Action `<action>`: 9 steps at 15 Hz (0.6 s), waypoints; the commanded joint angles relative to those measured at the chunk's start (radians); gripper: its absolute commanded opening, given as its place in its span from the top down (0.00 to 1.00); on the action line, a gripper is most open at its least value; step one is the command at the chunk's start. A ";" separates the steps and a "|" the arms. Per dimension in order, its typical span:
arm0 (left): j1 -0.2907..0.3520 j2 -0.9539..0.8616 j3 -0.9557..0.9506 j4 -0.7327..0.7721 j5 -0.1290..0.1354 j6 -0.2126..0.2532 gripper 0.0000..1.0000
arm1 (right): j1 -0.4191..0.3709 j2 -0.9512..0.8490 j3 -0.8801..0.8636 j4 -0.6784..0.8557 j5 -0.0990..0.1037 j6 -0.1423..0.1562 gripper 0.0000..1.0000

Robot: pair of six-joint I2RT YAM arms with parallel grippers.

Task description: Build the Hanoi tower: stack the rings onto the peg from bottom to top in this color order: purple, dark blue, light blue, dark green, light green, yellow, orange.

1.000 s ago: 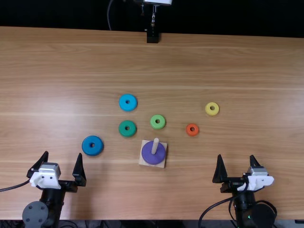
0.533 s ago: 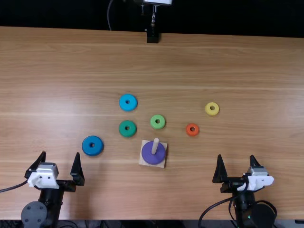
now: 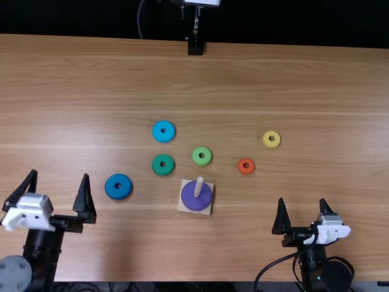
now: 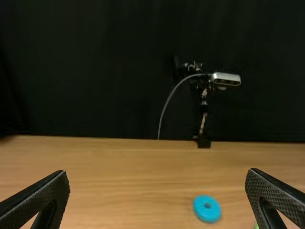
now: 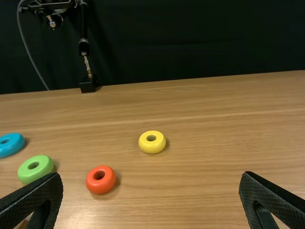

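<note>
Right gripper (image 3: 302,200) near table's near edge, spread wide, nothing held. Left gripper (image 3: 59,174) just left of the dark blue ring, same: wide apart, empty. Square pale wooden base (image 3: 183,208), upright wooden peg (image 3: 199,186), flat round purple ring (image 3: 190,198) around it. Loose on table, nearest first: round dark blue ring (image 3: 112,188), small orange ring (image 3: 241,166), dark green ring (image 3: 156,165), light green ring (image 3: 196,156), yellow ring (image 3: 271,145), light blue ring (image 3: 157,132).
</note>
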 commanded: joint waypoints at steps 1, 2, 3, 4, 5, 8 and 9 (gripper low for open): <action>0.009 0.094 0.048 -0.026 0.026 -0.005 0.00 | -0.014 -0.013 -0.015 -0.012 0.000 -0.002 0.00; 0.006 0.169 0.129 -0.047 0.021 -0.005 0.00 | -0.014 -0.013 -0.015 -0.012 0.000 -0.002 0.00; -0.003 0.246 0.215 -0.126 0.017 0.002 0.00 | -0.014 -0.013 -0.015 -0.010 0.000 -0.002 0.00; 0.003 0.315 0.284 -0.236 0.024 0.004 0.00 | -0.014 -0.013 -0.015 -0.010 0.000 -0.002 0.00; 0.003 0.390 0.341 -0.343 0.024 0.004 0.00 | -0.014 -0.013 -0.015 -0.010 0.000 -0.002 0.00; 0.001 0.593 0.412 -0.466 0.021 0.002 0.00 | -0.014 -0.013 -0.015 -0.012 0.000 -0.002 0.00; -0.005 0.649 0.424 -0.468 0.019 0.002 0.00 | -0.014 -0.013 -0.015 -0.010 0.000 -0.002 0.00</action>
